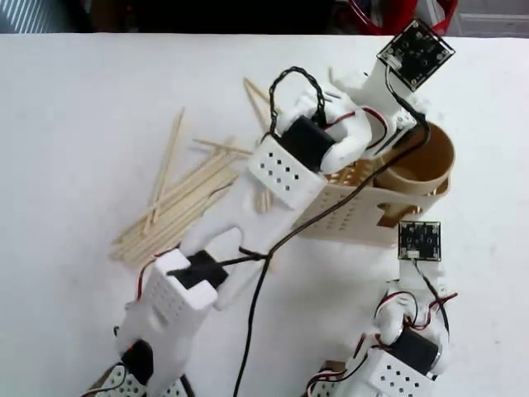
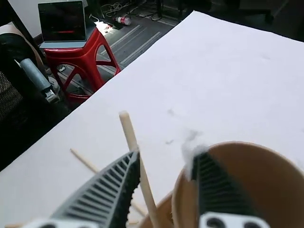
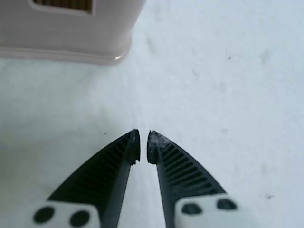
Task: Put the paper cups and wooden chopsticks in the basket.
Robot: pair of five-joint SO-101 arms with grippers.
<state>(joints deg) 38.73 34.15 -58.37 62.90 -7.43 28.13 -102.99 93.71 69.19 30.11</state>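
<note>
A brown paper cup (image 1: 423, 164) stands in the far end of the beige perforated basket (image 1: 347, 217); wooden sticks (image 1: 357, 172) lie inside the basket beside it. My left gripper (image 2: 166, 156) is open above the basket. One finger (image 2: 216, 185) is inside the cup's rim (image 2: 266, 156), and a chopstick (image 2: 134, 149) leans by the other finger. A loose pile of wooden chopsticks (image 1: 173, 207) lies on the table to the left. My right gripper (image 3: 143, 142) is shut with nothing in it, low over bare table near a basket corner (image 3: 114, 45).
A few more chopsticks (image 1: 256, 95) lie behind the left arm. A black cable (image 1: 256, 289) runs down across the table between the arms. Past the table's far edge stands a red stool (image 2: 78, 54).
</note>
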